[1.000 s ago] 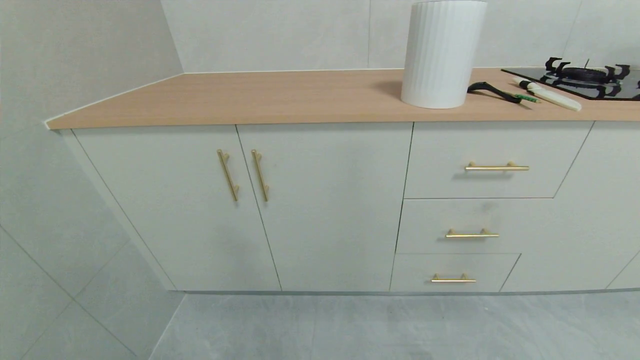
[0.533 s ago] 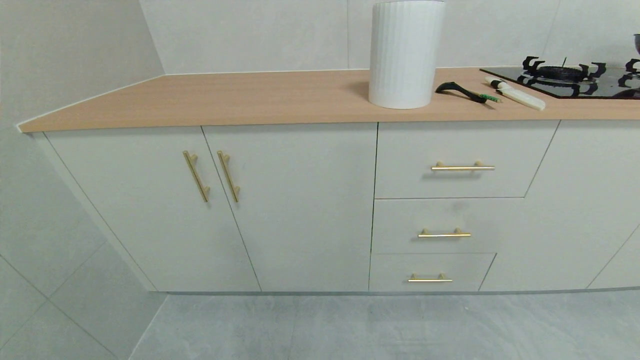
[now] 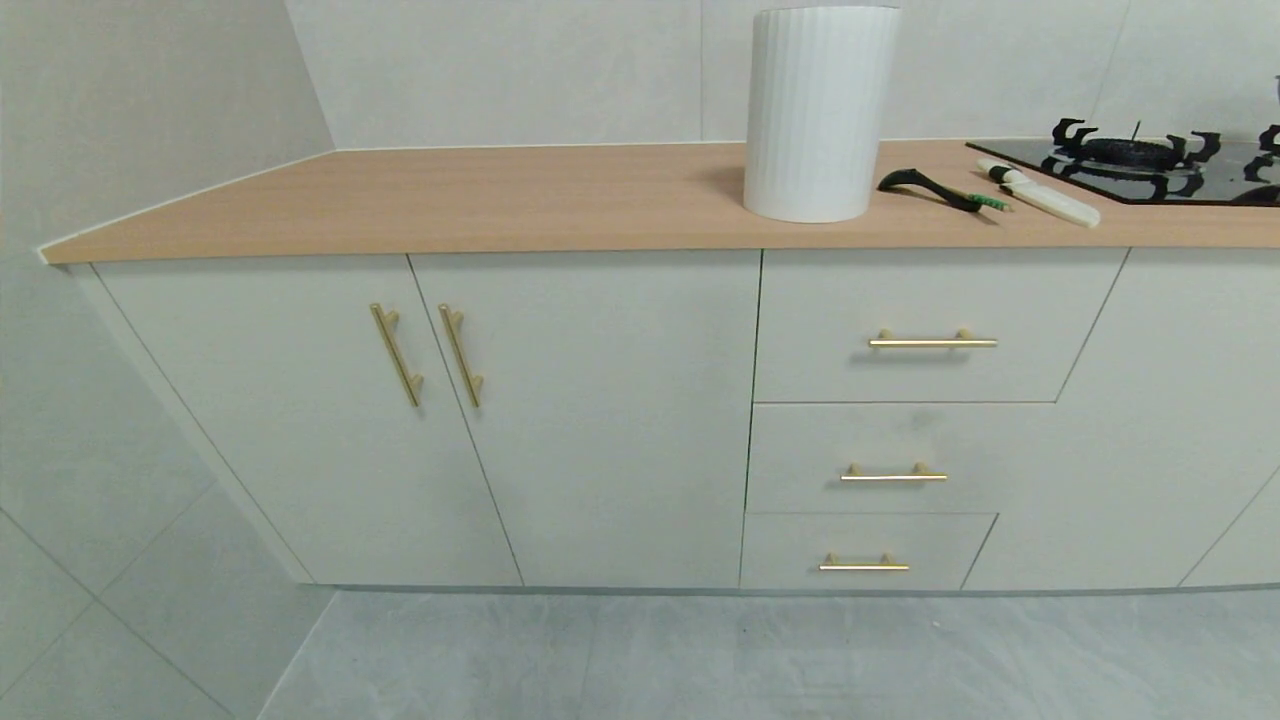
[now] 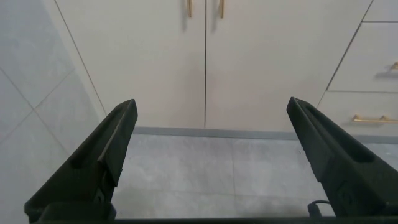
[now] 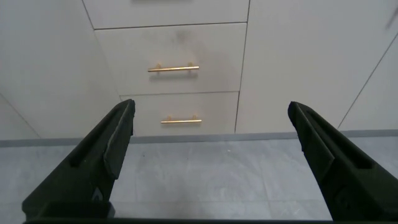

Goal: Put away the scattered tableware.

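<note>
Head view: a tall white ribbed jar (image 3: 820, 110) stands on the wooden counter (image 3: 450, 200), and it serves as the marker for everything else. Just right of the jar lies a black utensil (image 3: 925, 186) with a green end. Its curved part is nearest the jar, and its length slants away from the jar toward the counter's front edge. A white utensil (image 3: 1045, 200) lies just beyond it on roughly the same slant, between the black one and the stove (image 3: 1150, 165). I cannot tell whether the two touch. Three drawers (image 3: 930, 300) are stacked under the jar, all closed. A pair of cupboard doors (image 3: 560, 400) sits under the counter to the jar's left, also closed.

Left wrist view: the left claw (image 4: 210, 112) is spread wide and holds nothing. It is held level, well above the floor, and faces the cupboard doors well to the jar's left.

Right wrist view: the right claw (image 5: 210, 109) is also spread wide and empty. It is held just as level and faces the two lower drawers beneath the jar.

Both utensils lie up on the counter on the jar's right side. Judging by what each claw faces, the right arm is the nearer one. It would have to come at a utensil across its slanted length, not along it.
</note>
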Motion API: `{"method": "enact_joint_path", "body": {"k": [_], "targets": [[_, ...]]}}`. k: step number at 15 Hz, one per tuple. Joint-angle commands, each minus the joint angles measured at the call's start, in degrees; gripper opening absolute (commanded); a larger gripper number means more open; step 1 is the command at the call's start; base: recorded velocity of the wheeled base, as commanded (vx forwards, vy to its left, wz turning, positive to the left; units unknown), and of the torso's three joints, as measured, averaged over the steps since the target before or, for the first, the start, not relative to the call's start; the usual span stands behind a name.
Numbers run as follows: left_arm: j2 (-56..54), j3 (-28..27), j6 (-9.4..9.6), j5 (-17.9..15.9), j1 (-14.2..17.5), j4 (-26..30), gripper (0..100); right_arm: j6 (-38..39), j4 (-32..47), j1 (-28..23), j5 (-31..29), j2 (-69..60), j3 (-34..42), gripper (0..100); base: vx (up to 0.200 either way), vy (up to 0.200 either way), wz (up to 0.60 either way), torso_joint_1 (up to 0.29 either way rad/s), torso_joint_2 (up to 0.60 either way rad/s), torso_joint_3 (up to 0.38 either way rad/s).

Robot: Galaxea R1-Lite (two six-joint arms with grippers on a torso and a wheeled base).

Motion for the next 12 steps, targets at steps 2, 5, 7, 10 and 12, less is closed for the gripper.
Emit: {"method": "enact_joint_path", "body": {"k": [2, 5, 7, 10, 12], "targets": [[0.16, 0.02, 0.0, 0.02, 0.0, -0.02, 100, -0.01, -0.02, 0.0, 0.01, 0.07, 0.0, 100, 0.2, 0.0, 0.0, 0.005, 0.0, 0.002], [0.07, 0.02, 0.0, 0.02, 0.0, -0.02, 100, -0.1, -0.02, 0.0, 0.01, 0.07, 0.0, 100, 0.067, 0.0, 0.0, 0.004, 0.0, -0.001], [0.07, 0.02, 0.0, 0.02, 0.0, -0.11, 100, -0.27, -0.02, 0.0, 0.01, 0.07, 0.0, 100, 0.0, 0.0, 0.0, 0.0, 0.0, 0.0], [0.07, 0.02, 0.0, 0.02, 0.0, -0.02, 100, -0.36, -0.02, 0.0, 0.01, 0.07, 0.0, 100, 0.0, 0.0, 0.0, 0.0, 0.0, 0.0], [0.07, 0.02, 0.0, 0.02, 0.0, -0.11, 100, -0.89, -0.02, 0.0, 0.36, 0.07, 0.0, 100, 0.0, 0.0, 0.0, 0.0, 0.0, 0.0]]}}
